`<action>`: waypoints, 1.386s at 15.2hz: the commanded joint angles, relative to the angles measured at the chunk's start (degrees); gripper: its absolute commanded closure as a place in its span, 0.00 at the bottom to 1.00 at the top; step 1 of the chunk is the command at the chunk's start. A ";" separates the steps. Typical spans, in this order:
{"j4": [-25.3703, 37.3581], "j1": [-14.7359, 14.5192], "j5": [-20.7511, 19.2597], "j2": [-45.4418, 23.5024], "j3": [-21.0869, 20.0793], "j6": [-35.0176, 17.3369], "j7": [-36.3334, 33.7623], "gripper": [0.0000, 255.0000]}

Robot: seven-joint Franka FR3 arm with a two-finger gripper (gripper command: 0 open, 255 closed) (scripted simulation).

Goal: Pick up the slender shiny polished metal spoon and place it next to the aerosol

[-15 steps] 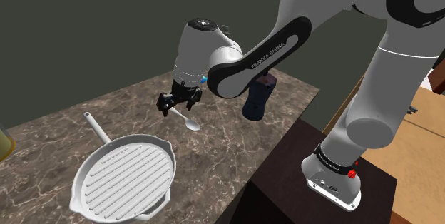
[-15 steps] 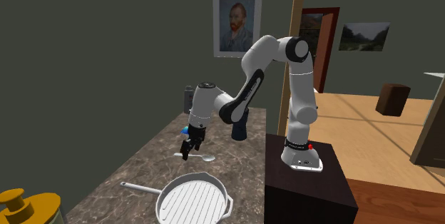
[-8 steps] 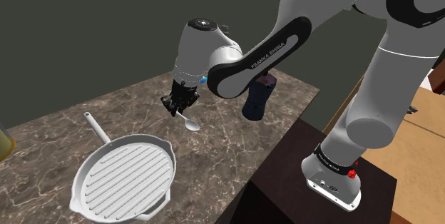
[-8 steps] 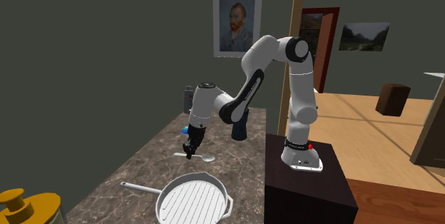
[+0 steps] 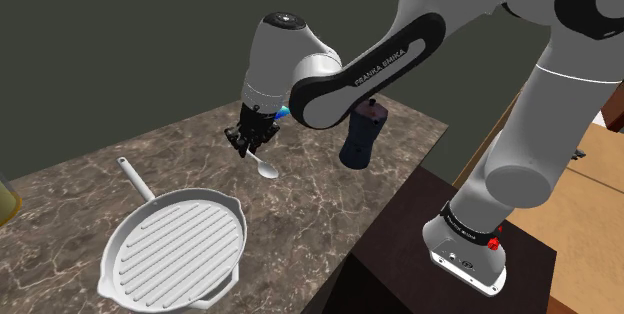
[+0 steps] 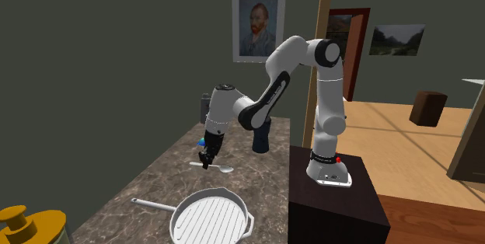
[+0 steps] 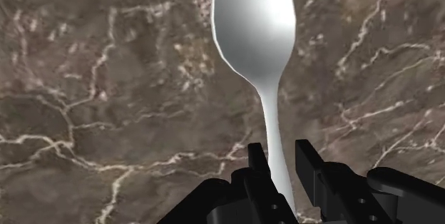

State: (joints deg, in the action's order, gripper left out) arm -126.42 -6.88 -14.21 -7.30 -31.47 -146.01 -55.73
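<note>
The slender shiny metal spoon (image 7: 253, 23) is clasped by its handle between my black fingers (image 7: 257, 160), bowl pointing away from the hand. My gripper (image 5: 248, 144) is shut on it close over the brown marble counter (image 5: 300, 222), with the spoon's bowl (image 5: 267, 170) low above the stone. The dark blue moka pot (image 5: 360, 137) stands upright behind my forearm, to the shoulder view's right of the gripper. In the second exterior view the gripper (image 6: 207, 159) holds the spoon (image 6: 224, 169) to the left of the moka pot (image 6: 261, 137).
A white ribbed grill pan (image 5: 180, 247) with a long handle lies nearer the counter's front. A yellow lidded pot (image 6: 31, 223) sits at the second exterior view's lower left. A grey canister (image 6: 204, 109) stands by the back wall. My dark stand (image 5: 450, 272) adjoins the counter.
The fingers went from open around the spoon's handle to shut on it. The hand then rose a little, taking the spoon with it.
</note>
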 commanded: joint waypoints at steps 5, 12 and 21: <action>1.42 0.61 3.80 3.20 -0.73 3.91 2.95 1.00; 3.88 0.87 7.19 6.34 -0.98 8.83 5.58 1.00; 8.00 0.98 10.11 9.39 -0.82 15.38 7.95 1.00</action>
State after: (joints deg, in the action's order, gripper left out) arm -118.87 -5.91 -4.41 1.75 -32.33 -131.37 -48.05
